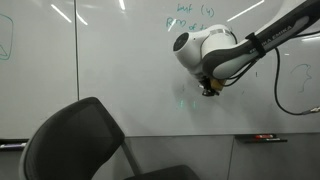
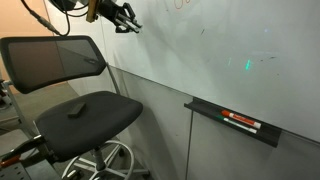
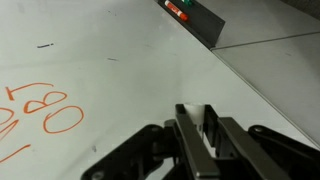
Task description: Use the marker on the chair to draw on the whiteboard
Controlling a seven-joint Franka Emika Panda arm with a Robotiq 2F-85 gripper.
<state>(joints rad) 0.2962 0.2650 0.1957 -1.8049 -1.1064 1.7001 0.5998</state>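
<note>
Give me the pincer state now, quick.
Pincer: closed, apparently on the marker, with its tip by the whiteboard.

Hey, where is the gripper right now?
In both exterior views the gripper is up by the whiteboard, higher than the chair backrest.

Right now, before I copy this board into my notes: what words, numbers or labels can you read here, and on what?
"08", roughly: large orange handwriting on the whiteboard, wrist view; the strokes beside it are unclear.
Too blurred to read: green handwriting at the whiteboard's top, in an exterior view.
Too small to read: labels on the markers in the tray.
</note>
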